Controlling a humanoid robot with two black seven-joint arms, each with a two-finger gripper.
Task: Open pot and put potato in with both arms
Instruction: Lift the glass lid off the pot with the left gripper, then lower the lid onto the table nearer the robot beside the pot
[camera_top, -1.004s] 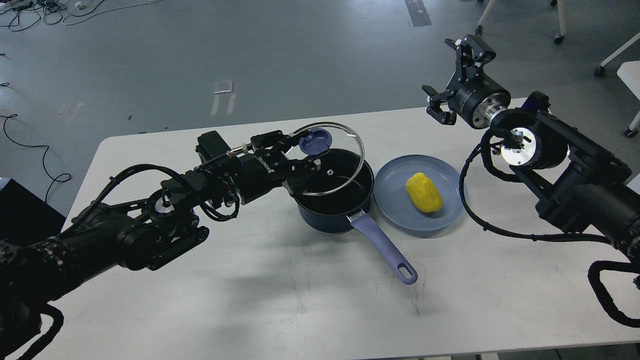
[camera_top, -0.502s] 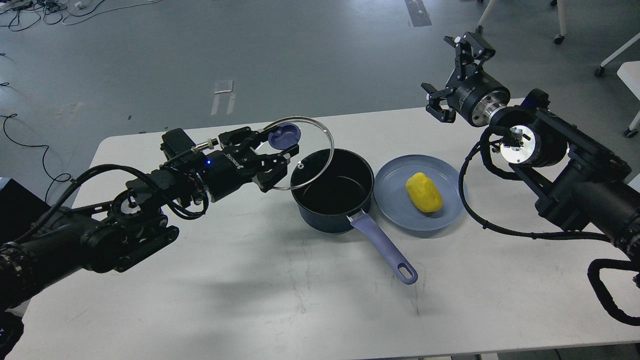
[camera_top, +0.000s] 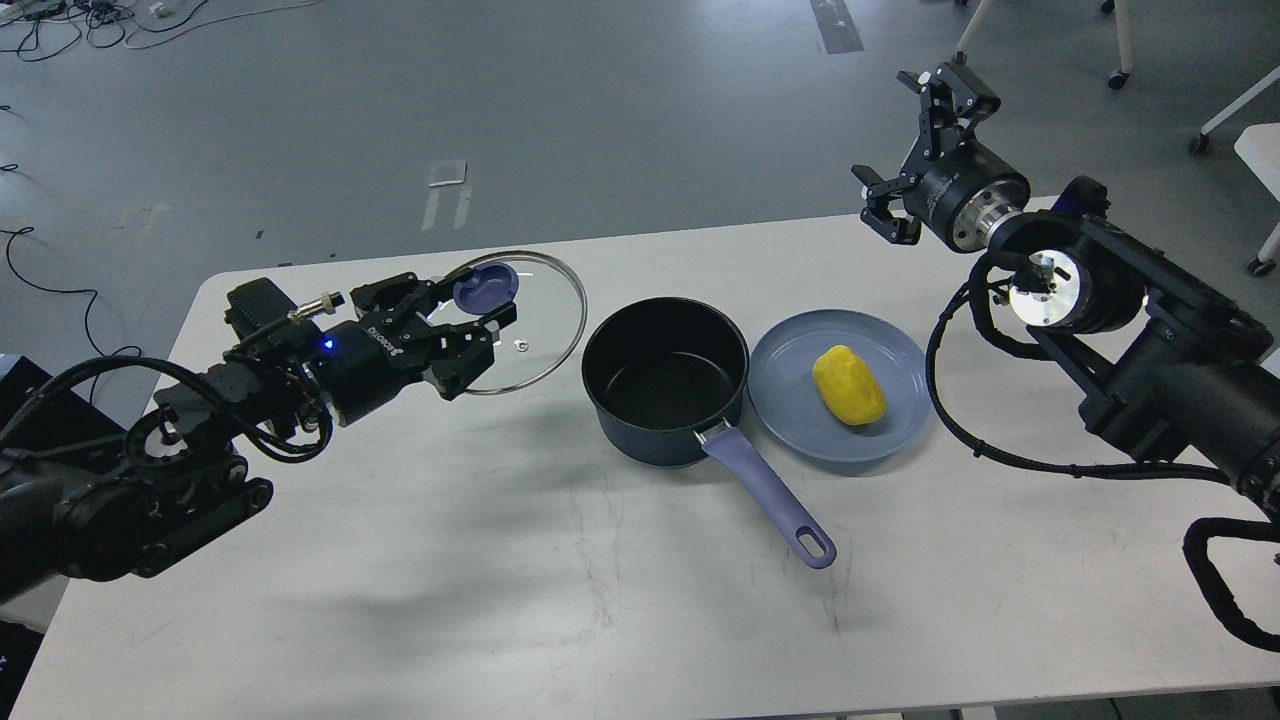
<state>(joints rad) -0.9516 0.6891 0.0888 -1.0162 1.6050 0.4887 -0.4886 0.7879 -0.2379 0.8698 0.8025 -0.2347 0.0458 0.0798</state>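
Observation:
A dark blue pot (camera_top: 668, 385) with a purple handle (camera_top: 770, 496) stands open in the middle of the white table (camera_top: 560, 600). My left gripper (camera_top: 478, 315) is shut on the purple knob of the glass lid (camera_top: 535, 325) and holds the lid tilted, left of the pot and clear of it. A yellow potato (camera_top: 848, 385) lies on a blue plate (camera_top: 790, 370) right of the pot. My right gripper (camera_top: 920, 145) is open and empty, raised above the table's far edge, beyond the plate.
The pot handle points toward the front right. Grey floor lies beyond the table's far edge, with cables at the far left and chair legs at the far right.
My left gripper has carried the lid from above the pot leftward, until it is fully clear of the pot. The right gripper has barely moved.

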